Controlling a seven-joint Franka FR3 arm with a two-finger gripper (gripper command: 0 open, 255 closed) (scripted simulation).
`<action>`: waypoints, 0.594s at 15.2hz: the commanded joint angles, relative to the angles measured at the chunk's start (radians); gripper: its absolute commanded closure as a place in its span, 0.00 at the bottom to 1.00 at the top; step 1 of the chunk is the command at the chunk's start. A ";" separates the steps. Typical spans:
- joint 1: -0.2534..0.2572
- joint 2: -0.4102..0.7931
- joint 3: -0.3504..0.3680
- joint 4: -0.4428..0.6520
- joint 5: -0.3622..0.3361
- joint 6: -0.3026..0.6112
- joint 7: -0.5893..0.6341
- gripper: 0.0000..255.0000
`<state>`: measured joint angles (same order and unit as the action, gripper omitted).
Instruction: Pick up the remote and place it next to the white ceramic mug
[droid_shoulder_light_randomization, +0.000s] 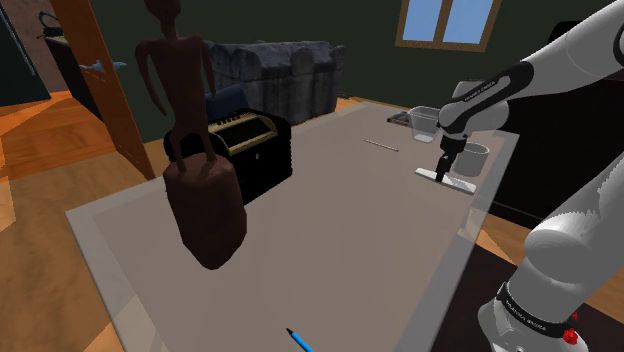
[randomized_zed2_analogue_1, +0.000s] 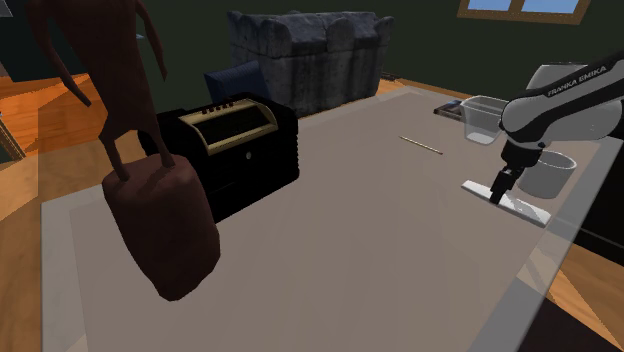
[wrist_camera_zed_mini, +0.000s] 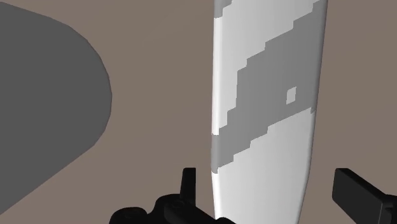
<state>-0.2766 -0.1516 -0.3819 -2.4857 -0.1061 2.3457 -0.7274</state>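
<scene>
The remote is a flat white and grey bar lying on the table by its far right edge in the shoulder view. It rests just beside a grey mug. My gripper points down right over the remote's middle. In the wrist view the remote runs between the two black fingers. The gripper is open, with a gap on each side of the remote. The mug's grey round body sits close alongside.
A clear cup stands behind the mug. A thin stick lies mid-table and a blue pen near the front edge. A tall brown statue and a black radio occupy the shoulder view's left.
</scene>
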 joint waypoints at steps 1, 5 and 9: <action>-0.001 -0.025 0.004 0.014 -0.008 -0.038 0.007 0.00; -0.003 -0.085 0.016 0.060 -0.022 -0.142 0.020 0.00; -0.003 -0.085 0.016 0.060 -0.022 -0.142 0.020 0.00</action>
<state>-0.2800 -0.2360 -0.3662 -2.4263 -0.1283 2.2050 -0.7079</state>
